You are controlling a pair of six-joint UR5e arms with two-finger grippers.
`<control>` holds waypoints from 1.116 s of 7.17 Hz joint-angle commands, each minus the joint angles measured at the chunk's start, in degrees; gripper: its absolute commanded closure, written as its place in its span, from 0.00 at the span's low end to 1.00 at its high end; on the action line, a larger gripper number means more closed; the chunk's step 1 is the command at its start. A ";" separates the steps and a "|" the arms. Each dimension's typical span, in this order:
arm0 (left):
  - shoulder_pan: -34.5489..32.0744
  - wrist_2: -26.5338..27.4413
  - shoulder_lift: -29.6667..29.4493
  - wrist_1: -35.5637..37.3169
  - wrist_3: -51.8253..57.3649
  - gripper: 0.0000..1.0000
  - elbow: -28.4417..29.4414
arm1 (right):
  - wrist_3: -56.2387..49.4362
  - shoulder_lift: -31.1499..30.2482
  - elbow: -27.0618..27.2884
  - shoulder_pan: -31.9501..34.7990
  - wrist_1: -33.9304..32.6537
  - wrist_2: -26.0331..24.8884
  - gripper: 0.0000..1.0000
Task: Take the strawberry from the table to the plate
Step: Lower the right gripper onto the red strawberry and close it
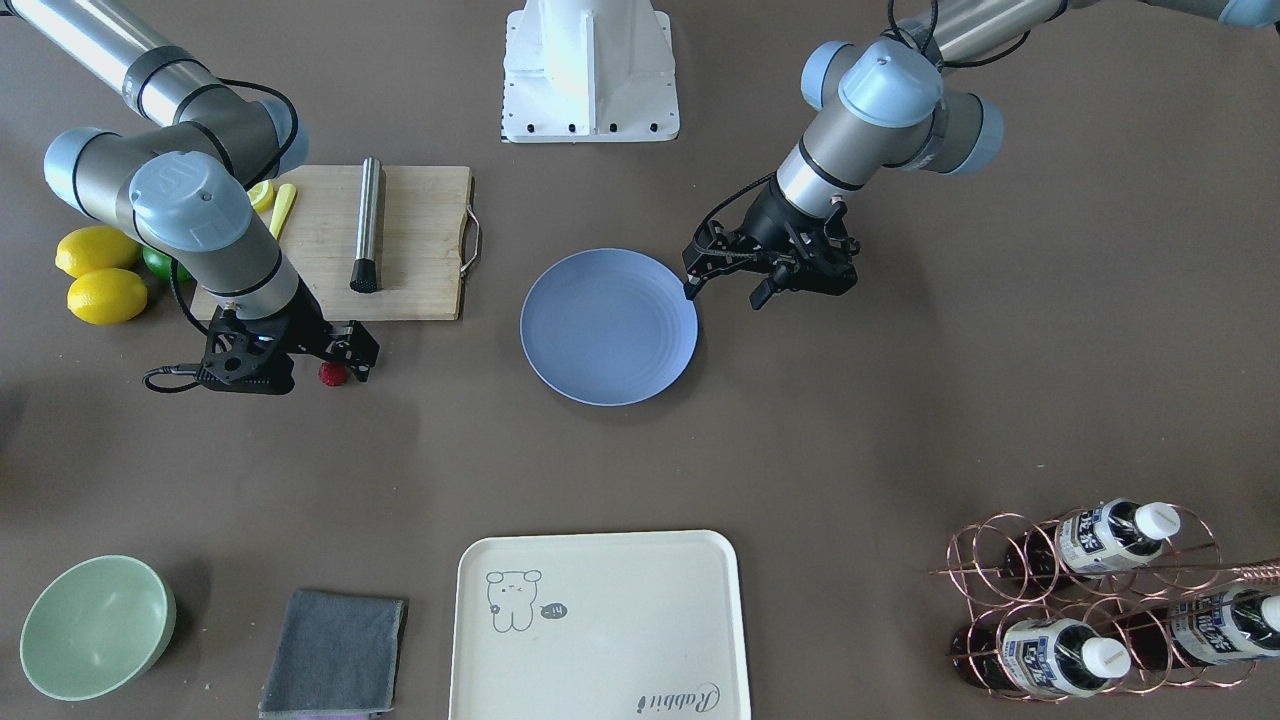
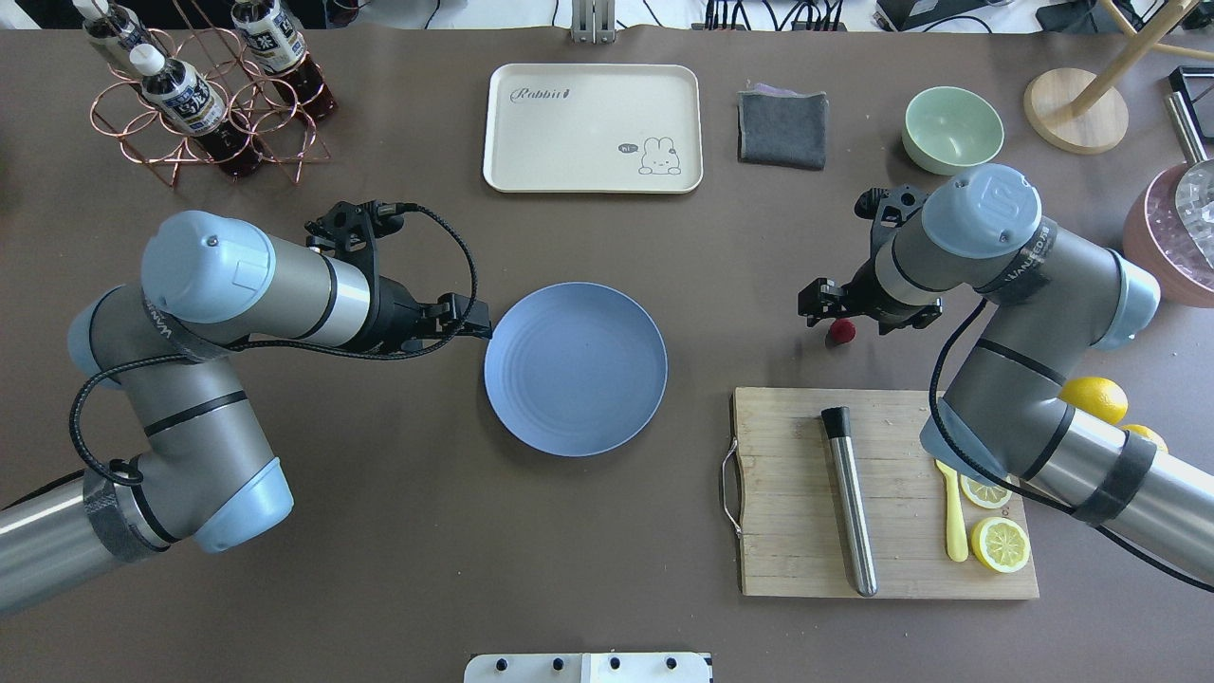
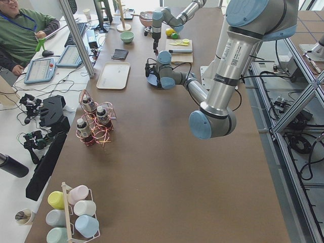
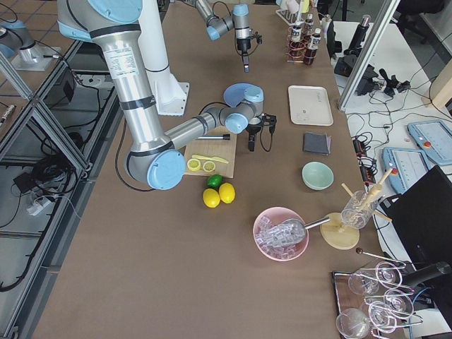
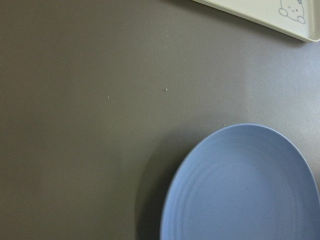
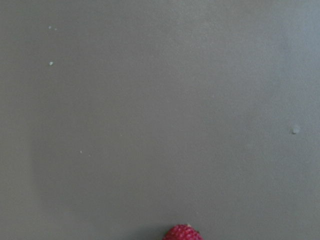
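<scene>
Hazards, read left to right across the overhead view. Leftmost, left hand (image 2: pixel 465 319), fingers seemingly spread and holding nothing, hanging just beside the left rim of the periwinkle-blue plate (image 2: pixel 576 368). Close enough to knock or slide the plate on any small swing, and crowds that side of the drop zone. Plate itself bare, lying mid-tabletop (image 2: pixel 398 531).

Further right, strawberry (image 2: pixel 841 330), resting on the tabletop, well apart from the plate and near the far edge of the wooden cutting board (image 2: pixel 882 493). Right over it, right hand (image 2: pixel 854 315), fingers looking spread, not yet pinching the berry. Cannot tell whether the berry lies squarely between the fingers or just off one tip.

Likely failures:
- Closes off-centre and flicks the small round berry away, perhaps against the board edge.
- Squeezes too hard and squirts it out.
- Comes down too far and jams fingertips into the tabletop.
- On the carry leftward, risks letting go short of the rim or meeting the left hand at the plate.
</scene>
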 commanded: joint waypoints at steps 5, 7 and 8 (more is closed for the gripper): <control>-0.06 -0.24 0.66 -0.18 0.06 0.02 -0.53 | 1.38 0.36 0.46 0.74 -0.26 0.03 1.00; -0.41 -0.41 0.66 0.00 0.32 0.02 -1.06 | 1.47 0.81 6.93 2.33 -4.72 1.26 1.00; -2.41 -1.89 1.79 0.00 3.28 0.02 -1.93 | 1.64 2.98 9.41 2.25 -9.53 1.26 1.00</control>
